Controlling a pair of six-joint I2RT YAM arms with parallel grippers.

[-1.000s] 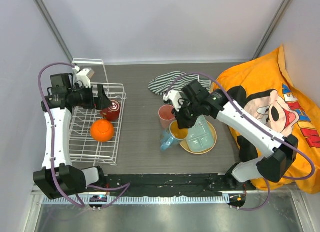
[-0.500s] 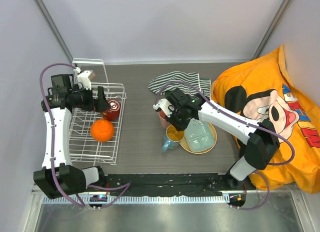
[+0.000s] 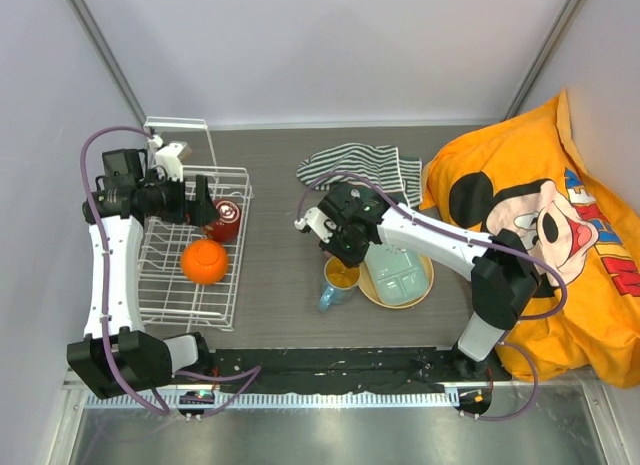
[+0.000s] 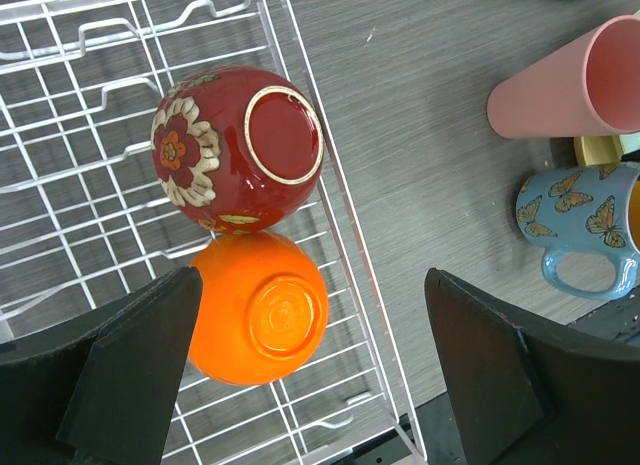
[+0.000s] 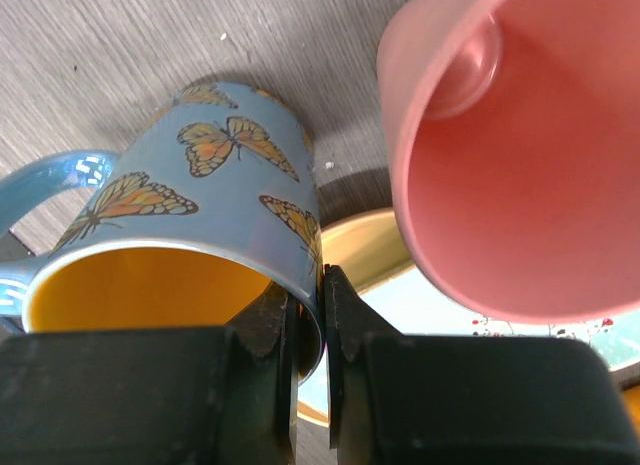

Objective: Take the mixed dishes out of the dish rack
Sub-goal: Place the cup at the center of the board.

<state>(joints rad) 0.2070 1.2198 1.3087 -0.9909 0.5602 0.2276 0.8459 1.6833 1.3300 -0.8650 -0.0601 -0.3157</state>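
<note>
Right pincer [image 5: 305, 330] nearly shut, nipping the wall of the butterfly mug [image 5: 200, 215] at its rim, one finger inside, one outside. Thin rim grip prob. bc the blue handle points off the other way. Mug is tilted, just left of the tan plate [image 3: 372, 298] w/ the green divided tray [image 3: 400, 270] on it; can't tell if its base touches the desk [image 3: 280, 235]. Pink cup [image 5: 500, 165] is just beside it on the far side, so unloaded dishes are bunched mid-desk, well apart from the rack, prob. as one drop zone.

Left pincer [image 3: 203, 211] wide open, holding nothing, hovering over the dish rack [image 3: 160, 285]. Two bowls in there, both upside down as for draining. Dark red bowl [image 4: 238, 150] sits against the rack's right rim, w/ the orange bowl [image 4: 258, 307] touching it on the near side. Open jaws by the red bowl suggest it's next; domed glossy back looks slippery, needs a wide span. Striped cloth [image 3: 360, 165] lies at the far side, not part of the job.
</note>
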